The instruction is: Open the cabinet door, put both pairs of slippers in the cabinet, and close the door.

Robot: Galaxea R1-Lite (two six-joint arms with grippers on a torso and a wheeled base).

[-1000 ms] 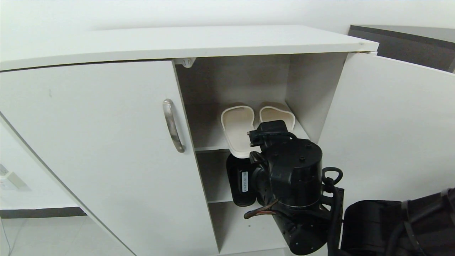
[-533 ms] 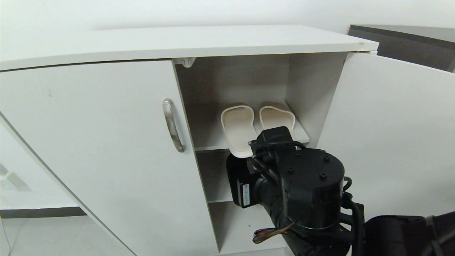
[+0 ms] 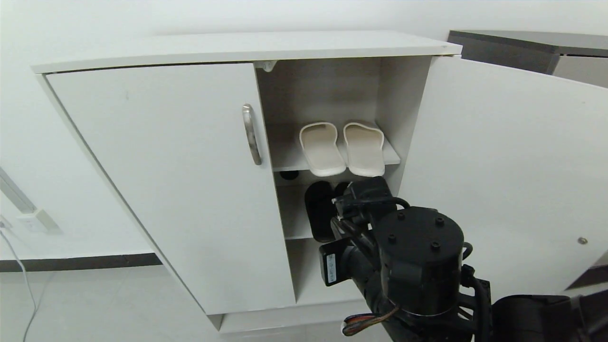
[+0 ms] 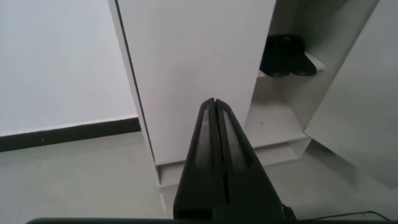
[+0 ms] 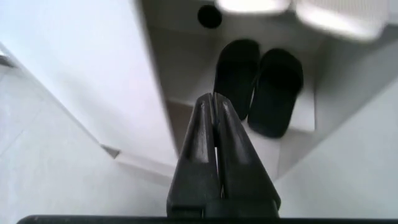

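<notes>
Head view: the black slippers (image 3: 319,209) now lie partly hidden on the middle shelf (image 3: 292,223) of the cabinet (image 3: 237,45), side by side and lengthways into it. A second ago my right arm (image 3: 418,256) hid more of them. The whole picture has shifted as well, so the camera has drawn back, and I don't read that as the furniture moving. The white slippers (image 3: 342,148) sit as before on the upper shelf (image 3: 285,152), the near end of one just over its front edge. With both pairs inside, I judge that only the closing is left. The right door (image 3: 498,166) hangs wide open, while the left door (image 3: 166,180) is shut.

The right gripper (image 5: 214,99) is outside the cabinet, in front of the black pair and apart from it, its fingers pressed together with nothing between them. The left gripper (image 4: 214,102) hangs low before the left door, above the floor (image 4: 74,174), likewise closed and empty.

The black slippers look like matte, soft moulded foam with rounded ends. The white pair has the same shape, with a raised rim around each sole. The cabinet is smooth white board with square edges and flat doors. The left door carries a curved brushed-metal handle (image 3: 251,134). The floor is pale and slightly glossy.
</notes>
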